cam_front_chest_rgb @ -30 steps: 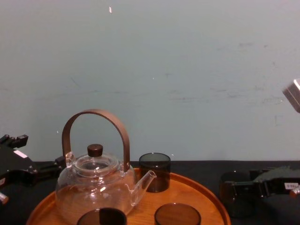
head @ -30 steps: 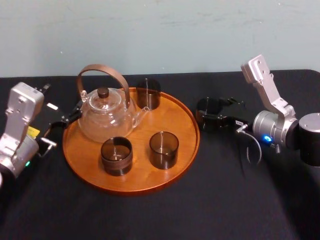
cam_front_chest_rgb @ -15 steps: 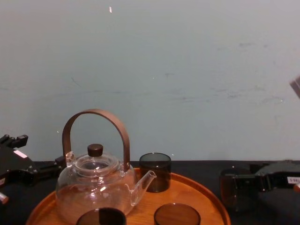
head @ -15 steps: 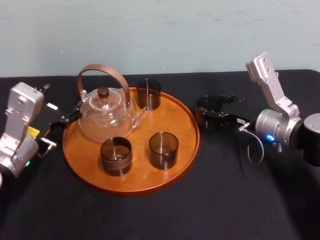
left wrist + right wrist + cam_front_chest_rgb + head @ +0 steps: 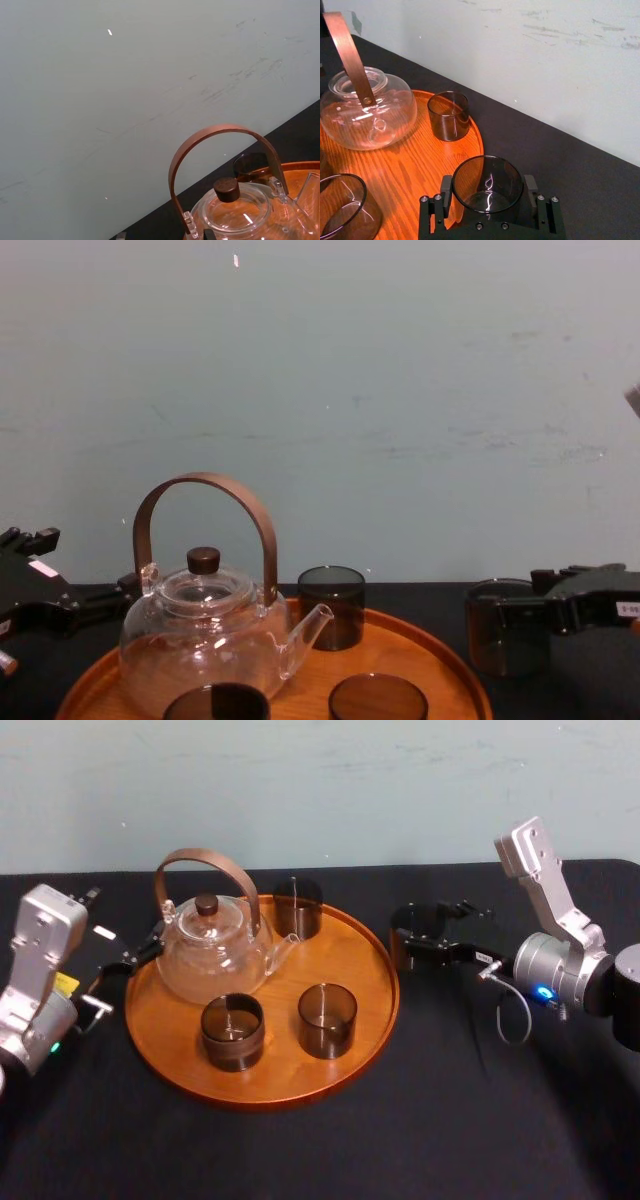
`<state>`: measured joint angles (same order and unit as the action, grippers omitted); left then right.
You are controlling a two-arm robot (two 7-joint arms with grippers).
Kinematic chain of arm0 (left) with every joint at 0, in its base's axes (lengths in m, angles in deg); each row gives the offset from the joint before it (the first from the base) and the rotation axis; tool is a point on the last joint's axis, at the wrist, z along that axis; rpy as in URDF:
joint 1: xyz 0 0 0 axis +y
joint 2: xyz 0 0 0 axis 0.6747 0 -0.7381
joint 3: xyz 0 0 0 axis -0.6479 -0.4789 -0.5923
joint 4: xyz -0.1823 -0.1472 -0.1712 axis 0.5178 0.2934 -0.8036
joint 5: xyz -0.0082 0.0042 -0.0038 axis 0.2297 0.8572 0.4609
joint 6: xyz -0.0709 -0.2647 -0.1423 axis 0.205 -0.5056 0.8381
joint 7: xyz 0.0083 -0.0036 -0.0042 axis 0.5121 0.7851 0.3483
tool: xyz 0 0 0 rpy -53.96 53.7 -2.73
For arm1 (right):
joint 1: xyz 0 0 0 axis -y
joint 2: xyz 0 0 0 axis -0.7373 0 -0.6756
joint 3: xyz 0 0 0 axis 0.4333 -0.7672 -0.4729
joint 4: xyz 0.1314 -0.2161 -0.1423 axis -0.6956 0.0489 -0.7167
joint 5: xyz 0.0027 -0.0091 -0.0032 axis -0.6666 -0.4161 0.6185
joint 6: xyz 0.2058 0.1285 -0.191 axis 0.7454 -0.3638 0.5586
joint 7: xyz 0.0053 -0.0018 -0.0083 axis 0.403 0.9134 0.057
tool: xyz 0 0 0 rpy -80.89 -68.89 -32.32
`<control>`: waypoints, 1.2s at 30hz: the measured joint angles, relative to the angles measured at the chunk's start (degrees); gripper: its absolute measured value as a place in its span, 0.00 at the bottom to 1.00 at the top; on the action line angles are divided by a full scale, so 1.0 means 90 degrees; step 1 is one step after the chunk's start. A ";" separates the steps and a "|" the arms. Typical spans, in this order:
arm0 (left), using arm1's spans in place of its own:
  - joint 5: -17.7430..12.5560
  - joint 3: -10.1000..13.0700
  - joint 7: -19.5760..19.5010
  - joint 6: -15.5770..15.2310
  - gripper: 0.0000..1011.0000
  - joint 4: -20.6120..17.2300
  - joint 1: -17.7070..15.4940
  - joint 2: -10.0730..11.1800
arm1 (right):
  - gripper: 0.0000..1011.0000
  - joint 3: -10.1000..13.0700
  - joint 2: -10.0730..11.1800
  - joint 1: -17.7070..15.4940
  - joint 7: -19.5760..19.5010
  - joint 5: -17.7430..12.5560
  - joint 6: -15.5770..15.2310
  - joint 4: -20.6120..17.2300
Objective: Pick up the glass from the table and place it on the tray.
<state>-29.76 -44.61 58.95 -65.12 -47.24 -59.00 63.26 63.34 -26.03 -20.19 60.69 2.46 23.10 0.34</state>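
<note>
A dark smoky glass (image 5: 410,926) hangs just above the black table (image 5: 450,1120), a little right of the round orange-brown tray (image 5: 372,1020). My right gripper (image 5: 416,942) is shut on it, one finger on each side of its wall. The right wrist view looks down into the held glass (image 5: 487,186), with the tray (image 5: 420,165) beyond it. From the chest the glass (image 5: 505,628) is level with the tray's rim (image 5: 445,660). My left gripper (image 5: 135,958) rests idle by the tray's left edge.
The tray carries a clear glass teapot (image 5: 210,948) with a brown arched handle and three dark glasses: one at the back (image 5: 297,908), two in front (image 5: 233,1032) (image 5: 327,1018). A pale wall stands behind the table.
My right gripper has risen with the glass in it, lifting it off the cloth. The left arm and everything on the tray have stayed still.
</note>
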 joint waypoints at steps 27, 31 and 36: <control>0.0000 0.0000 0.0000 0.0000 0.99 0.0000 0.0000 0.0000 | 0.87 -0.0132 -0.0045 0.0133 -0.0045 -0.0033 -0.0069 -0.0319; 0.0000 0.0000 0.0000 0.0000 0.99 0.0000 0.0000 0.0000 | 0.87 -0.0193 -0.0093 0.0223 -0.0044 -0.0004 -0.0062 -0.0316; 0.0000 0.0000 0.0000 0.0000 0.99 0.0000 0.0000 0.0000 | 0.87 -0.0272 -0.0161 0.0314 -0.0030 0.0056 -0.0011 -0.0242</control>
<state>-29.76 -44.62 58.95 -65.12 -47.24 -59.00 63.26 60.89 -27.48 -17.36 60.42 2.96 23.00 -1.84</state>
